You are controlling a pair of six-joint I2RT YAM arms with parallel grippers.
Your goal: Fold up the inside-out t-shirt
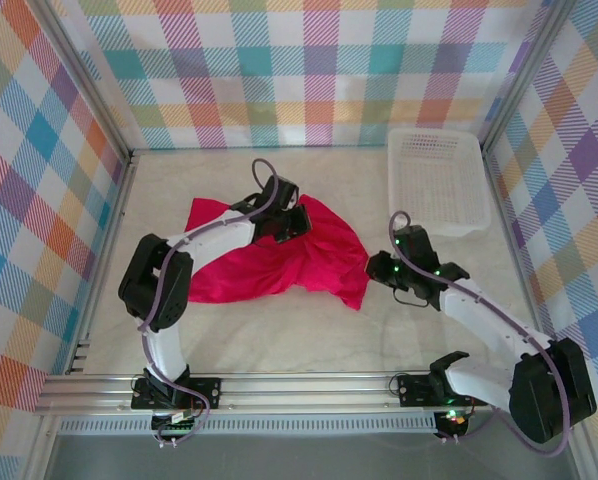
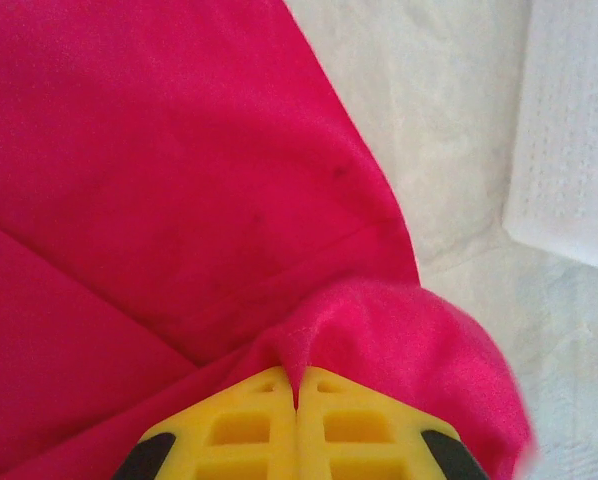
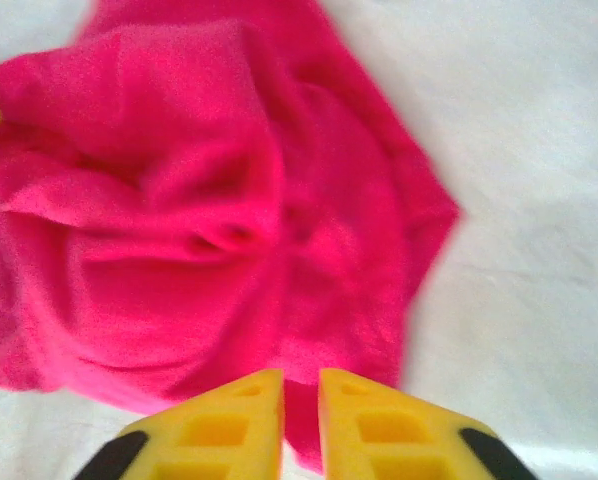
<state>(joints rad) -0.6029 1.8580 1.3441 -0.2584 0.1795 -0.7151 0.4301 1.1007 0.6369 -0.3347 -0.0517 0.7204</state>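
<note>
The crimson inside-out t-shirt (image 1: 279, 265) lies crumpled in the middle of the table, with no white tag showing. My left gripper (image 1: 297, 222) sits at the shirt's far edge. In the left wrist view its yellow fingers (image 2: 239, 430) are pressed together on a raised pinch of red fabric (image 2: 379, 330). My right gripper (image 1: 374, 266) is at the shirt's right corner. In the right wrist view its fingers (image 3: 379, 425) stand a narrow gap apart with nothing caught between them.
A white plastic lattice basket (image 1: 437, 180) stands at the back right, and its corner shows in the left wrist view (image 2: 569, 130). The table is a pale sheet (image 1: 279, 340) boxed in by plaid walls, with a metal rail along the near edge.
</note>
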